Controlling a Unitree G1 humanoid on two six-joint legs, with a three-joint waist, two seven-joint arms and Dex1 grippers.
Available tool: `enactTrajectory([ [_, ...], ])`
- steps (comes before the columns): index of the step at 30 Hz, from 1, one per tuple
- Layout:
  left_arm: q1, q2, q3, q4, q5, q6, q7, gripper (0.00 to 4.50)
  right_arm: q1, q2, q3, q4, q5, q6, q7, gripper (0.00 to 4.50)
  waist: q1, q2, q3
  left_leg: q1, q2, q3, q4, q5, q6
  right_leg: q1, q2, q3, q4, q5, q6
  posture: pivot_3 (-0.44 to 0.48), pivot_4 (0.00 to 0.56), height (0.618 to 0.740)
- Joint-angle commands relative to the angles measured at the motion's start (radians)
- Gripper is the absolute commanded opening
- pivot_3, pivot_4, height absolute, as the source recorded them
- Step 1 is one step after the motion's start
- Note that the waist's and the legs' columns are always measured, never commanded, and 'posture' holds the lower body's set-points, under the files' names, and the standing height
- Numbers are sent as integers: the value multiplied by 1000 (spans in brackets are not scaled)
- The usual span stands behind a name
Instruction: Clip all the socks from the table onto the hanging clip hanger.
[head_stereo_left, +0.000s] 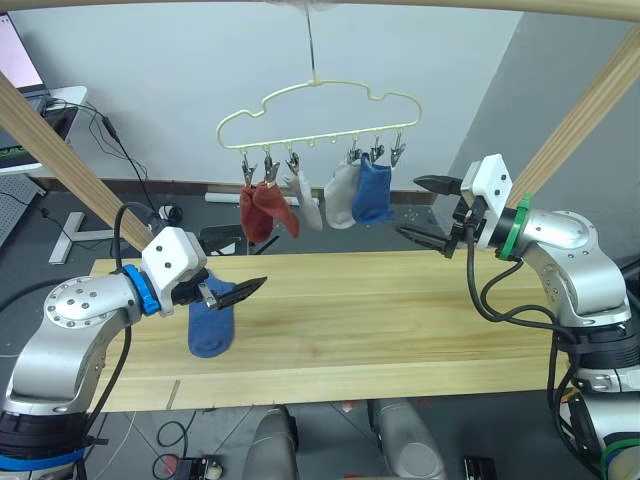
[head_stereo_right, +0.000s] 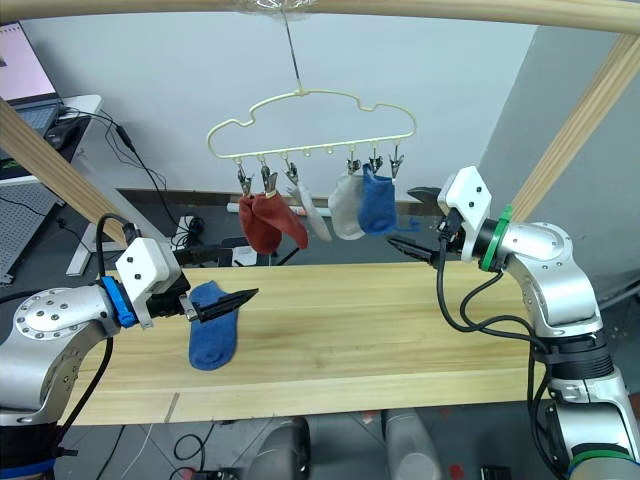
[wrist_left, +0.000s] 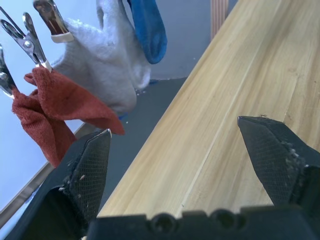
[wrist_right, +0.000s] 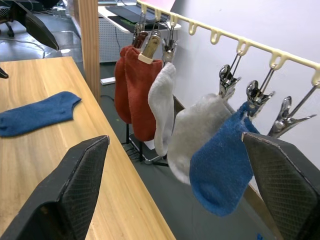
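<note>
The pale yellow-green clip hanger (head_stereo_left: 318, 108) hangs from a top bar behind the table (head_stereo_left: 400, 320). Clipped to it are two rust red socks (head_stereo_left: 265, 210), two light grey socks (head_stereo_left: 340, 195) and one blue sock (head_stereo_left: 372, 195); the clip (head_stereo_left: 397, 150) at its right end holds nothing. A second blue sock (head_stereo_left: 212, 322) lies flat on the table's left part. My left gripper (head_stereo_left: 240, 292) hovers open well above the table, empty. My right gripper (head_stereo_left: 407, 206) is open and empty, raised right of the hanging blue sock (wrist_right: 220, 165).
Thick wooden frame posts slant up at the left (head_stereo_left: 60, 150) and right (head_stereo_left: 585, 110). A white desk (head_stereo_left: 60, 98) with a laptop stands at the back left, with cables on the floor behind the table.
</note>
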Motion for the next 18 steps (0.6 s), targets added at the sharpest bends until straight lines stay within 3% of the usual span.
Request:
enactTrajectory([
  [1,14,-4,36,-20,-4,-19,9,4500,13,3,-22,-15,3,-40,-2,4454,-3,1,-10,0,0,0,0,0,0,0,0,0,0,0,0,-190,123,740],
  [9,55,-24,41,-20,20,-44,43,4500,87,-8,-14,-55,26,-81,47,4454,-9,3,-61,2,0,-1,0,0,0,3,1,0,0,0,0,-172,62,740],
  [12,69,-29,44,-23,24,-49,53,4500,101,-5,-16,-57,22,-86,46,4454,-9,3,-74,14,0,0,-1,0,0,15,1,0,-2,0,0,-170,58,740],
  [18,98,-40,46,-29,27,-56,70,4500,134,-1,-14,-78,27,-77,47,4454,-9,5,-107,18,4,-1,0,2,1,16,5,1,-2,0,1,-162,44,740],
])
